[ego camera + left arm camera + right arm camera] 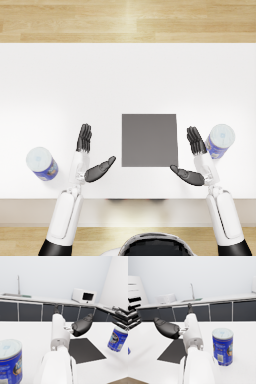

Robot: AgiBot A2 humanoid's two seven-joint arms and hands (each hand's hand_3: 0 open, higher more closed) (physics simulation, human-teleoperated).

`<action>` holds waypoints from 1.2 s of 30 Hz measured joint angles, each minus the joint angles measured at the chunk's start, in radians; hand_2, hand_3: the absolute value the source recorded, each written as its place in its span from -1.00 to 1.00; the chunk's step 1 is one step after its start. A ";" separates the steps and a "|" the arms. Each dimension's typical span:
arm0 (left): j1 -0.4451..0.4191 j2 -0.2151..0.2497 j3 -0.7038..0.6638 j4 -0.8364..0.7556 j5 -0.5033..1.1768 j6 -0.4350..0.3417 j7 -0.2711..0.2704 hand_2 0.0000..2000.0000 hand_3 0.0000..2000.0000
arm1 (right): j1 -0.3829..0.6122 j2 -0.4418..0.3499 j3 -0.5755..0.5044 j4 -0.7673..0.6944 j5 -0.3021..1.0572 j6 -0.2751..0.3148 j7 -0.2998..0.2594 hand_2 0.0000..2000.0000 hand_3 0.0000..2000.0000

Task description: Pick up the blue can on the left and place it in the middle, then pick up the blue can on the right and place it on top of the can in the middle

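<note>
Two blue cans with white lids stand upright on the white table [128, 80]. The left can [42, 163] [10, 361] is near the front left, outside my left hand [90, 155] [81, 326]. The right can [220, 140] [223, 346] [117, 338] stands just beyond my right hand [195, 157] [168, 328]. Both hands are open, thumbs apart from the fingers, holding nothing, one on each side of a dark grey square mat [149, 139] [85, 349] [174, 352] in the middle. Neither hand touches a can.
The table's front edge runs just below both hands. Behind the table, a kitchen counter carries a sink with faucet [18, 284] [192, 291] and a white microwave [84, 296] [166, 298]. Wooden floor shows beyond the far edge.
</note>
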 measured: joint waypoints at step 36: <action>-0.108 0.067 -0.412 -0.244 0.439 -0.101 -0.100 -1.00 -1.00 | 0.004 -0.057 -0.263 0.136 0.403 -0.099 0.101 -1.00 -1.00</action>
